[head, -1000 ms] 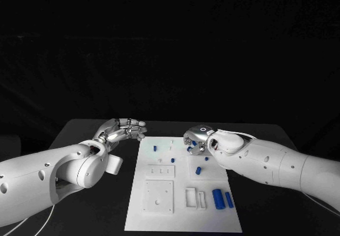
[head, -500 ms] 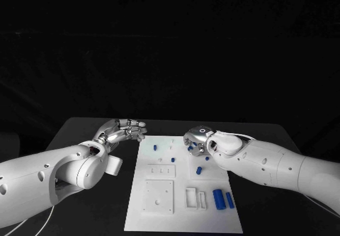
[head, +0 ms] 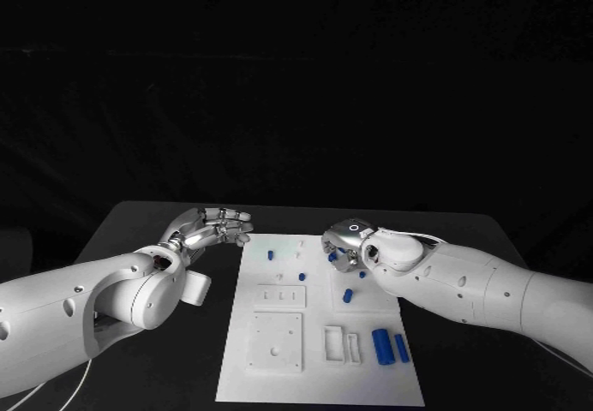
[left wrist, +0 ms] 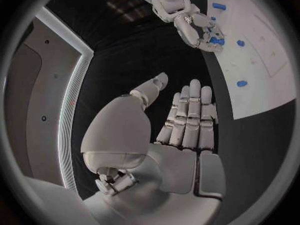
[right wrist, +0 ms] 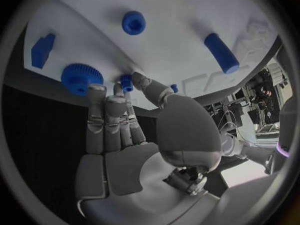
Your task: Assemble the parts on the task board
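Over the far right part of the task board [head: 371, 390] the right hand [head: 346, 244] has crept slightly further in than a second ago, fingers extended side by side with the tips just at a small blue peg [right wrist: 127, 81], beside a blue gear [right wrist: 81, 78]; it grips nothing yet, so a pick-up looks imminent. Blue parts lie scattered on the board, two larger cylinders [head: 389, 346] near its right edge. Off the board's left side the left hand [head: 212, 228] has barely moved, hovering above the tabletop [head: 148, 231], fingers straight and together, empty
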You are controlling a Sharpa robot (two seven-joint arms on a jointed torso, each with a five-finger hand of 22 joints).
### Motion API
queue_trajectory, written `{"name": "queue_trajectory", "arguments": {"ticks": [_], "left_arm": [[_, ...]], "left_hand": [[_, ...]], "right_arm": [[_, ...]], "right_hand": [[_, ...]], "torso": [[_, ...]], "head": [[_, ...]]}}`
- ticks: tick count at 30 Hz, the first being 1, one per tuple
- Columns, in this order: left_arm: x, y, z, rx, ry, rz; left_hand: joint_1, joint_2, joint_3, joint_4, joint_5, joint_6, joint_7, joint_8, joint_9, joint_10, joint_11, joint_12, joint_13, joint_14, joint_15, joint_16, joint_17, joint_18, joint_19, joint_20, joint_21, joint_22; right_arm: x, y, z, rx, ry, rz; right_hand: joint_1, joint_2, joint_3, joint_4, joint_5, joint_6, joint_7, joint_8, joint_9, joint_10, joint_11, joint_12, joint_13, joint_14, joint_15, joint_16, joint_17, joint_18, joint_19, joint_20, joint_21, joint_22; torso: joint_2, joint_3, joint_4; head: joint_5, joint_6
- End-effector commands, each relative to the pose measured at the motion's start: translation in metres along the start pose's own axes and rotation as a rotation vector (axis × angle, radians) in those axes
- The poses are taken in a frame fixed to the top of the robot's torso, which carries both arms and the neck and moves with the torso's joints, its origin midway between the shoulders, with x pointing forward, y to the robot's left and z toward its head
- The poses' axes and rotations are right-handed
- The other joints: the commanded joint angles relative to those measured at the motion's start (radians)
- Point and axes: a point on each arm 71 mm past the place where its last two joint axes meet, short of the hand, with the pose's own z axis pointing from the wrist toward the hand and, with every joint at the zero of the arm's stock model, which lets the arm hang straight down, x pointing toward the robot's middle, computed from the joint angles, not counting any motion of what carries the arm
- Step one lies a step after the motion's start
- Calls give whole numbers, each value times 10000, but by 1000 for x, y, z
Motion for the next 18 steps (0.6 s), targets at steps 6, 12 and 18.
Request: {"name": "queue_trajectory", "arguments": {"ticks": [6,12,18], "left_arm": [[2,-2,0,69,180,-98],[2,-2,0,64,183,-100],[1,-2,0,63,166,-95]], "left_hand": [[-111,-11,6,-57,44,41,23,-60,-19,39,58,-46,-15,75,-19,-61,20,194,42,14,46,179],[-119,-12,9,-60,42,41,24,-62,-21,37,59,-52,-15,75,-18,-64,21,193,41,15,47,179],[-128,-12,12,-60,41,41,25,-64,-22,36,59,-56,-15,76,-18,-66,23,193,41,15,47,179]], "right_arm": [[1,1,0,-18,85,-234],[1,-1,0,8,67,-349],[1,-1,0,-6,53,-353]], "right_hand": [[-10,-44,113,32,-94,104,-27,-56,-16,36,34,-33,6,-173,102,73,-43,479,32,-122,82,204],[-10,-17,423,212,-314,302,-125,26,18,276,-48,57,78,-185,23,121,-135,479,32,-98,136,213],[25,1,677,327,-364,389,-160,51,30,391,-87,77,125,-192,-13,155,-204,479,50,-107,229,232]], "torso": [[76,-27,3],[101,-40,11],[119,-50,-14]], "head": [[16,47],[13,41],[20,31]]}}
